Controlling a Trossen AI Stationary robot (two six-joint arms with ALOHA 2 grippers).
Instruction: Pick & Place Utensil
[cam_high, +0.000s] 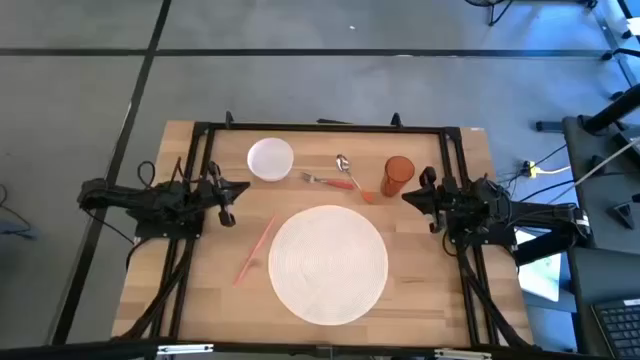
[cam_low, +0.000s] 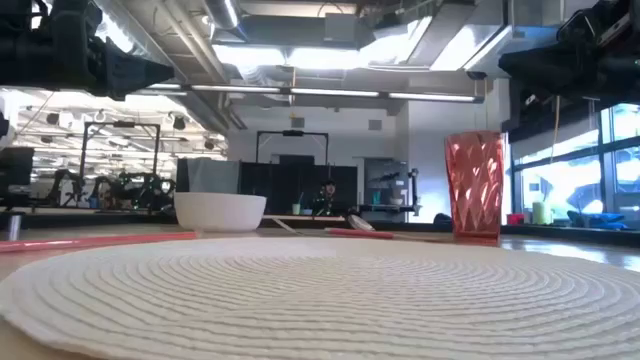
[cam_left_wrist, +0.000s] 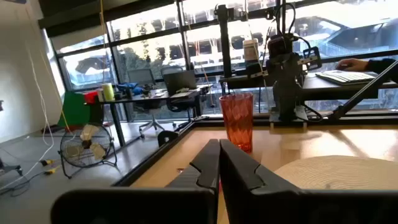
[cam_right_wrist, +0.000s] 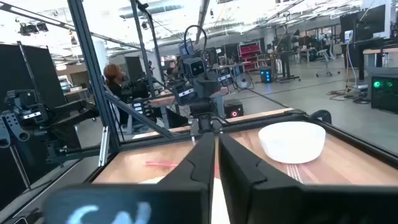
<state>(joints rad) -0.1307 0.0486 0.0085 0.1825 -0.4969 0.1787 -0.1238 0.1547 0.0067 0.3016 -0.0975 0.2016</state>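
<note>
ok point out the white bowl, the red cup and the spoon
white bowl (cam_high: 270, 159), high view, middle of its inside
red cup (cam_high: 397, 174), high view, its rim
spoon (cam_high: 342, 163), high view, its head

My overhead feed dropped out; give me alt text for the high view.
A round mat lies mid-table with a bowl, fork, spoon and red cup behind it, a pink stick to its left. Both arms wait at the sides.

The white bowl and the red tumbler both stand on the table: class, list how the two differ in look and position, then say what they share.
The white bowl is wide, low and opaque; the red tumbler is tall, narrow, faceted and translucent. The bowl stands nearer the left gripper, the tumbler nearer the right gripper. Both stand upright on the wooden table, beyond the round placemat, untouched by either gripper.
</note>
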